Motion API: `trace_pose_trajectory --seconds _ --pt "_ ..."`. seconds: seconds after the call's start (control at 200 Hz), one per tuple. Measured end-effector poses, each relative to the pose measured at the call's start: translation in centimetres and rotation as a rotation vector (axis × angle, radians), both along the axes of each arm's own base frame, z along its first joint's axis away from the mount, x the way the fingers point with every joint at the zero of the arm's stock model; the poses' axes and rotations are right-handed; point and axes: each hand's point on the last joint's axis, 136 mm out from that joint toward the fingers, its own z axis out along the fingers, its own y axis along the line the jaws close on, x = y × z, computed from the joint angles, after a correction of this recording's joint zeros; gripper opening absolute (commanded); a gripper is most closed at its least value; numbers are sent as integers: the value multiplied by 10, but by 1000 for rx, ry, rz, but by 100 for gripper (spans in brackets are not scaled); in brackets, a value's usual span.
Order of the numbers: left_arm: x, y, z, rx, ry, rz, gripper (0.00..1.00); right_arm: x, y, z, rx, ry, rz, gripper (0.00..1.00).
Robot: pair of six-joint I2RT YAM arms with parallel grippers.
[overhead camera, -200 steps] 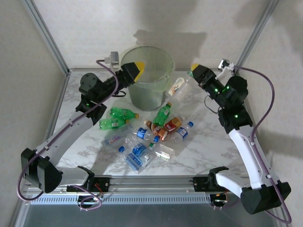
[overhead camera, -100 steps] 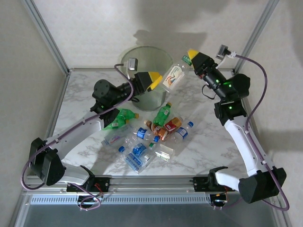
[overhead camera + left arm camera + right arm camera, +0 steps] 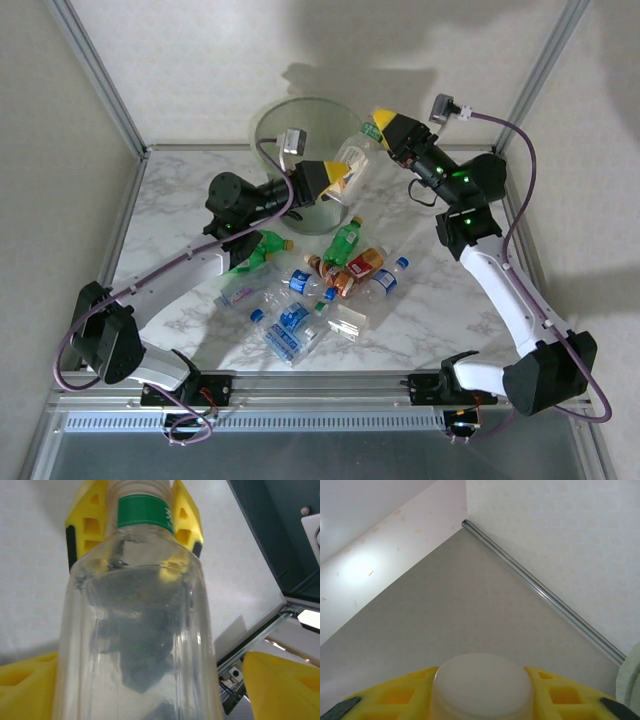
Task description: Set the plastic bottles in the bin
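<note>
A clear plastic bottle (image 3: 354,158) with a green neck band and white cap (image 3: 482,685) hangs tilted in the air in front of the bin (image 3: 297,101), a pale-green bucket at the back. My right gripper (image 3: 386,127) is shut on its cap end (image 3: 142,515). My left gripper (image 3: 336,180) is open around the bottle's body (image 3: 140,630). One of its yellow fingers (image 3: 282,680) stands apart from the bottle wall. Several more plastic bottles lie in a pile on the table: green (image 3: 344,239), blue-labelled (image 3: 291,324) and red-labelled (image 3: 363,264).
The marble table (image 3: 440,300) is bordered by metal frame posts (image 3: 100,80) and a front rail (image 3: 320,378). Another green bottle (image 3: 256,243) lies under my left forearm. The bin stands close behind both grippers.
My right gripper has carried the clear bottle left and up, toward the bin. My left gripper has swung right from the bin's rim to the bottle's lower body, and its jaws have narrowed.
</note>
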Motion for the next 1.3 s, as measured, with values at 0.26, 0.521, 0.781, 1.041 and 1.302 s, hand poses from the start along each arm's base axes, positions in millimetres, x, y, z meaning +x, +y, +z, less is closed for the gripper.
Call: trace_pose_trajectory --seconds 0.26,0.521,0.781,1.041,1.302 --pt "3 -2 -4 7 7 -2 59 -2 1 1 3 -6 3 23" --pt "9 -3 -11 59 -19 29 56 4 2 -3 -35 28 -17 72" --pt "38 4 -21 390 -182 253 56 32 -10 2 -247 139 -156 93" --pt "52 30 -49 702 -323 439 56 45 -14 -22 -428 258 -208 89" --pt "41 29 -65 846 -447 471 55 58 2 -64 -524 392 -163 87"
